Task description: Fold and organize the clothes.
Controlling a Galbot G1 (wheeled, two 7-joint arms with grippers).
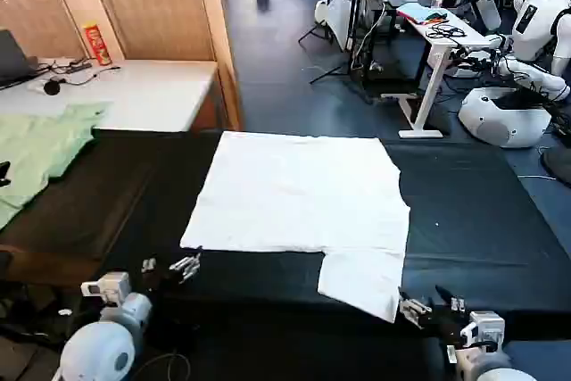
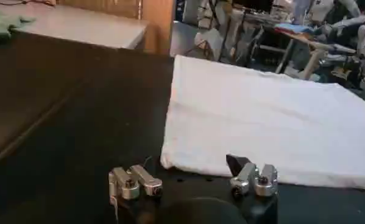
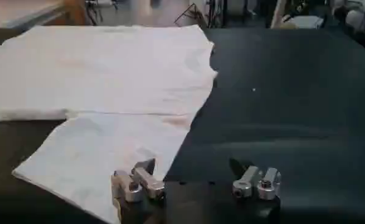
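Observation:
The clothes, one plain white T-shirt, lie flat on the black table, partly folded into a wide rectangle with one sleeve flap sticking out toward the near edge. My left gripper hovers open just off the shirt's near left corner, its jaws spread with nothing between them. My right gripper is open beside the sleeve flap's near corner; one finger overlaps the cloth edge, the other stands over bare table.
A pale green garment lies at the far left. Behind it is a white counter with a red can. Other robots and a white desk stand beyond the table. Bare black table spreads right of the shirt.

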